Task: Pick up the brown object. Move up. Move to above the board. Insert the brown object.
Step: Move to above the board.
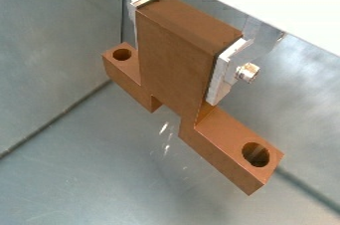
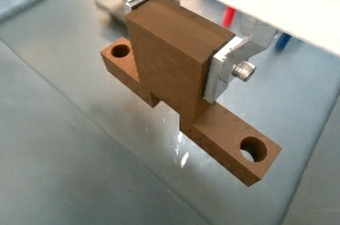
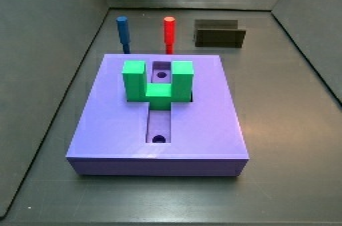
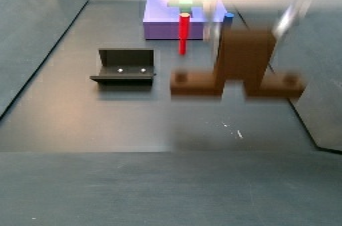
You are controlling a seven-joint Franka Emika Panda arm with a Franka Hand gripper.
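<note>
The brown object (image 1: 186, 90), a smooth wooden T-shaped bar with round end holes, hangs clamped between the gripper's (image 1: 182, 42) silver fingers (image 1: 226, 70) above the grey floor.

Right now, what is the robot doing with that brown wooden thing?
The end effector is shut on the orange-brown wooden T-shaped bar and holds it in the air above the grey floor. The big flat purple board with the green U-shaped block sits apart from it, with nothing in its slot yet.

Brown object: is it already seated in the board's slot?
No. In a side view the brown object hangs in the gripper above the floor, away from the board, whose slot is open.
</note>
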